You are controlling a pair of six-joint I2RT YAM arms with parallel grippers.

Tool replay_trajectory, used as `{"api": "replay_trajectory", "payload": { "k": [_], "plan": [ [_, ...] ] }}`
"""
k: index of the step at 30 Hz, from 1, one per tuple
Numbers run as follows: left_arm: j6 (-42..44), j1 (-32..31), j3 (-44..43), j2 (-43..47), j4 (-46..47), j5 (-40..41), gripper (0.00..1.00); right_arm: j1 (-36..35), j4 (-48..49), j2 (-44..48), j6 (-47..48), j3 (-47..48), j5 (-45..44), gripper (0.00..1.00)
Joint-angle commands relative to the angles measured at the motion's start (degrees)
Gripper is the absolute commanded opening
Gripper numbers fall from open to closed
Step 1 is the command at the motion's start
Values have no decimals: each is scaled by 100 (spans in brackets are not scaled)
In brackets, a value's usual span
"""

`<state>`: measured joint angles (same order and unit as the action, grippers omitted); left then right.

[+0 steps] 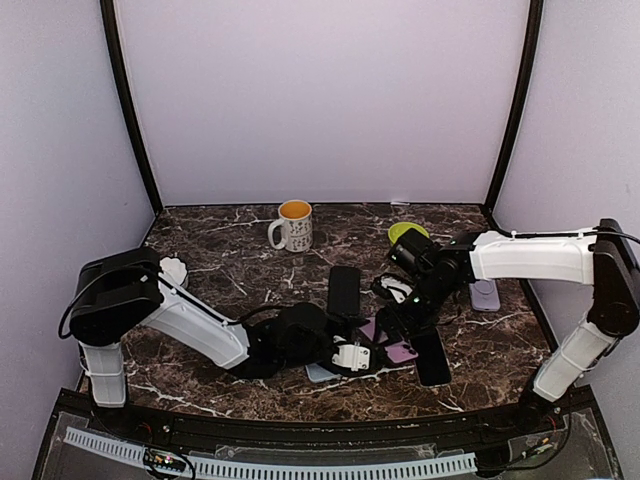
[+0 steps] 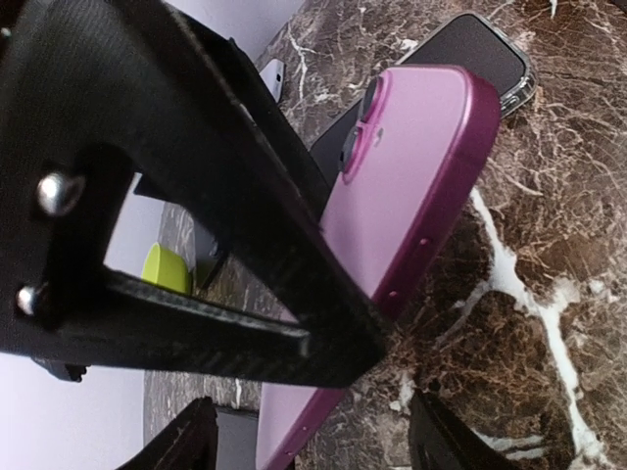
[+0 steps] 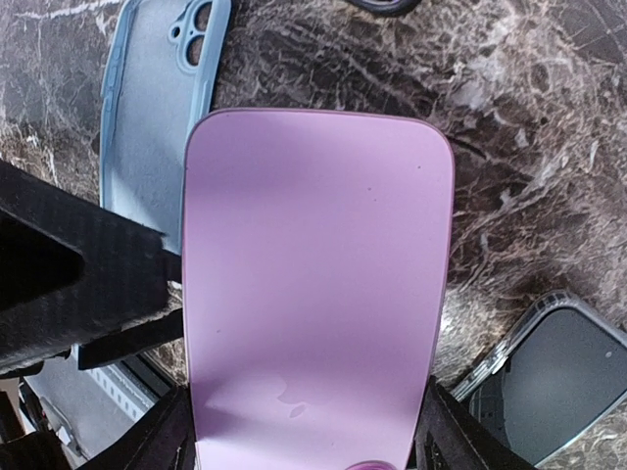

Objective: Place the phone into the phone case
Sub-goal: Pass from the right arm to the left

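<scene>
The purple phone (image 3: pixel 313 294) lies back up, tilted over the marble table (image 1: pixel 220 260). My right gripper (image 3: pixel 304 441) is shut on its two long edges near the camera end. It also shows in the top view (image 1: pixel 400 325). A light blue phone case (image 3: pixel 157 117) lies open side up just left of the phone, partly under my left gripper (image 1: pixel 352 357). In the left wrist view the left gripper (image 2: pixel 313 441) is open, and the phone (image 2: pixel 411 196) has its lower end between the jaws, apart from both. The right gripper's black finger (image 2: pixel 245 245) crosses over the phone.
A phone in a clear case (image 1: pixel 432 358) lies right of the purple phone, and a black phone (image 1: pixel 343 290) lies behind it. A lilac case (image 1: pixel 485 295) is at the right edge. A white mug (image 1: pixel 292 226) and a green object (image 1: pixel 403 232) stand at the back.
</scene>
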<state>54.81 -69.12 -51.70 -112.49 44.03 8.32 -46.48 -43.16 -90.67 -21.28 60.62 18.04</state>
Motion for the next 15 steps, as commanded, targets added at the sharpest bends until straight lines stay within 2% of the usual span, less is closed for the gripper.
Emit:
{"api": "replay_trajectory", "payload": {
  "k": [1,5,10,15],
  "plan": [
    [-25,13,-325,44,-608,-361,63,-81,-45,220,182,139,265,41],
    [-3,30,-580,-17,-1109,-332,57,-98,-90,257,214,157,309,41],
    [-113,30,-749,-31,-1356,-405,54,-142,-111,274,238,156,393,40],
    [-15,30,-737,-81,-1340,-298,40,-151,-190,296,268,230,376,40]
  ]
}}
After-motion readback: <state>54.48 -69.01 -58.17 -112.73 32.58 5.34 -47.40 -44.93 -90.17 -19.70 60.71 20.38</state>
